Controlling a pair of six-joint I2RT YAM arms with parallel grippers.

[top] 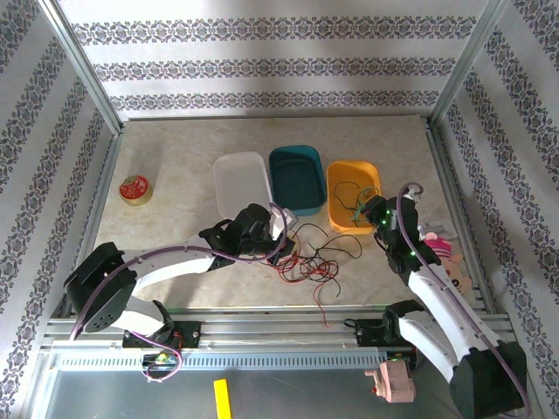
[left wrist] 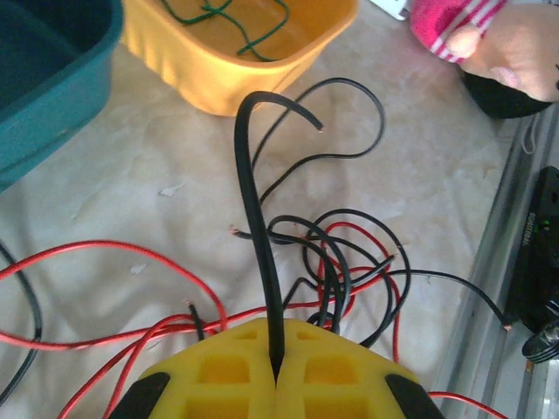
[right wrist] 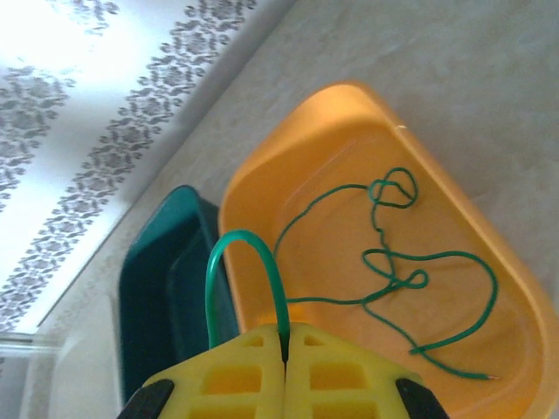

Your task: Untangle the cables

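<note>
A tangle of red and black cables (top: 310, 262) lies on the table in front of the trays. My left gripper (top: 281, 234) sits at its left edge. In the left wrist view its yellow pads (left wrist: 278, 371) are shut on a black cable (left wrist: 249, 192) that rises and curls over, with red cable (left wrist: 105, 253) looping beneath. A dark green cable (right wrist: 437, 262) lies coiled in the orange tray (right wrist: 332, 157). My right gripper (right wrist: 286, 345) hovers over that tray's near edge (top: 367, 215), shut on a loop of the green cable (right wrist: 240, 237).
A white tray (top: 240, 179), a teal tray (top: 297, 179) and the orange tray (top: 332, 188) stand side by side at mid table. A round red tin (top: 134, 189) lies far left. A pink plush toy (top: 441, 249) rests by the right rail.
</note>
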